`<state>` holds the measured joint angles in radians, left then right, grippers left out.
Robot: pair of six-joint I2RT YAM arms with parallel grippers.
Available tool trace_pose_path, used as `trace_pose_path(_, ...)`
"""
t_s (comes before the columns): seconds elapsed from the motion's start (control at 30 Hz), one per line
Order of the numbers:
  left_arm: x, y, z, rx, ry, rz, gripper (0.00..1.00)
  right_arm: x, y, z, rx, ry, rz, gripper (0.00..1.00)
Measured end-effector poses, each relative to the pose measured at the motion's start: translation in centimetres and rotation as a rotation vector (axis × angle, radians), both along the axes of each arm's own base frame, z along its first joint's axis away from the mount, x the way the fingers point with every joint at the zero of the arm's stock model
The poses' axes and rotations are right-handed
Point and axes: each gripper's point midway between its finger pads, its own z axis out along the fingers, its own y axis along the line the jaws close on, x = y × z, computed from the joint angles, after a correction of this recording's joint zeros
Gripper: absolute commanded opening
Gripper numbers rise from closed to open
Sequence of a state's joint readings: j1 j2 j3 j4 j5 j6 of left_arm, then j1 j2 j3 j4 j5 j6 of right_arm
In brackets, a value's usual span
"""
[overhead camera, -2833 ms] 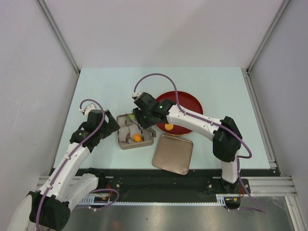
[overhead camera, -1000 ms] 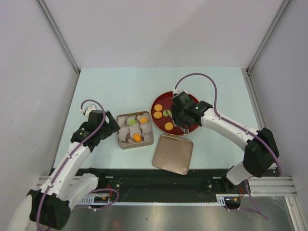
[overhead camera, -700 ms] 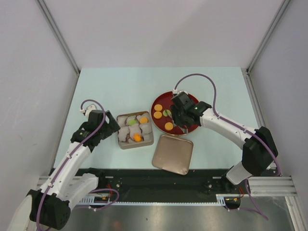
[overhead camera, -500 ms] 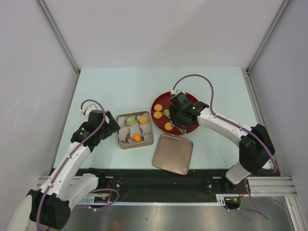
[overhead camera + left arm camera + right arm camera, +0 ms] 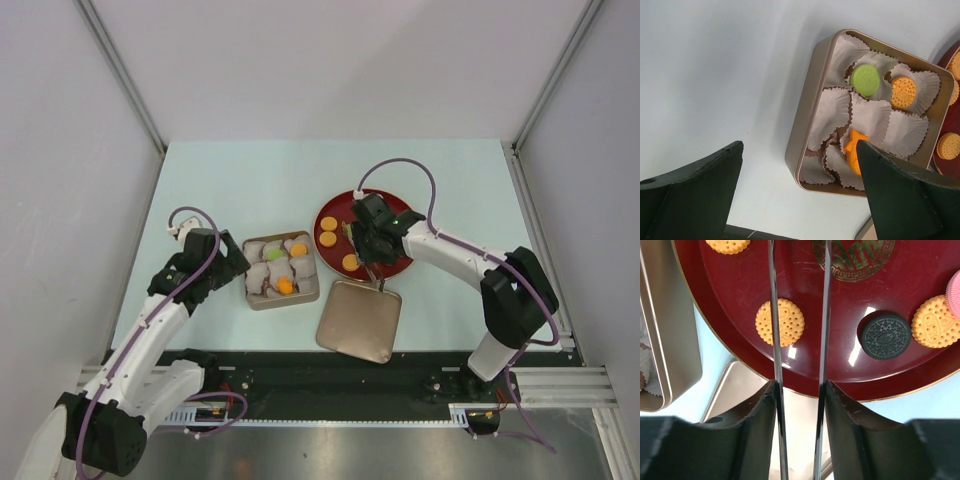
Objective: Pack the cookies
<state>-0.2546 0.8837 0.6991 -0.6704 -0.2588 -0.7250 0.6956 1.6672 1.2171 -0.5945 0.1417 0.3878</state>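
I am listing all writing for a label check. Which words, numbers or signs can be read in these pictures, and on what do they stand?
No word or number can be read.
Gold emblem on the red plate: ornament only, partly out of frame.
Black cookie: embossed pattern, too fine to read.

Left arm (image 5: 150,330) bent at the elbow, left pincer (image 5: 799,147) spread wide. Right arm (image 5: 455,258) stretched leftward, right pincer (image 5: 798,270) pointing down, thin blades narrowly parted, tips out of wrist view.

A pale mint table (image 5: 250,170) sits between plain grey wall panels (image 5: 330,60), lit evenly, perhaps from overhead.
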Motion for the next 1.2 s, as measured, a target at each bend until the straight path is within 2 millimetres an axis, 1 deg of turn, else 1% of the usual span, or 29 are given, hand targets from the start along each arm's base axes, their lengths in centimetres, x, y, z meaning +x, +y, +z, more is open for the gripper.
trace_pose_path(0.03, 0.0, 0.0, 0.0, 0.000, 0.000, 0.000, 1.00, 0.0, 0.0, 0.0, 0.000, 0.000, 0.000, 0.38)
trace_pose_path(0.23, 0.1, 0.0, -0.1, 0.000, 0.001, 0.000, 1.00, 0.1, -0.1, 0.2, 0.002, -0.004, -0.002, 0.36)
trace_pose_path(0.37, 0.1, 0.0, -0.1, 0.001, 0.005, 0.000, 1.00, -0.2, -0.3, 1.5, 0.008, -0.018, -0.002, 0.34)
trace_pose_path(0.4, 0.1, 0.0, -0.1, 0.001, 0.005, 0.000, 1.00, -0.3, -0.3, 2.0, 0.012, -0.026, 0.000, 0.34)
trace_pose_path(0.47, 0.1, 0.0, -0.1, 0.001, 0.005, 0.000, 1.00, -0.3, -0.1, 3.6, 0.028, -0.056, 0.004, 0.34)
trace_pose_path(0.6, 0.1, 0.0, -0.1, 0.001, 0.005, 0.000, 1.00, -0.7, 1.4, 7.6, 0.076, -0.131, 0.036, 0.34)
trace_pose_path(0.67, 0.1, 0.0, -0.1, 0.001, 0.005, 0.000, 1.00, -1.4, 2.7, 9.7, 0.108, -0.168, 0.070, 0.34)
trace_pose_path(0.73, 0.1, 0.0, -0.1, 0.001, 0.005, 0.000, 1.00, -2.2, 3.8, 11.1, 0.135, -0.191, 0.097, 0.34)
trace_pose_path(0.8, 0.1, 0.0, -0.1, 0.001, 0.005, 0.000, 1.00, -3.3, 4.9, 12.0, 0.159, -0.202, 0.130, 0.34)
trace_pose_path(0.87, 0.1, 0.0, -0.1, 0.001, 0.005, 0.000, 1.00, -4.3, 5.7, 12.1, 0.168, -0.196, 0.153, 0.34)
trace_pose_path(1.0, 0.1, 0.0, -0.1, 0.001, 0.005, 0.000, 1.00, -6.1, 6.8, 11.8, 0.169, -0.171, 0.188, 0.34)
trace_pose_path(1.2, 0.1, 0.0, -0.1, 0.000, 0.004, 0.000, 1.00, -8.1, 7.8, 11.0, 0.168, -0.143, 0.224, 0.34)
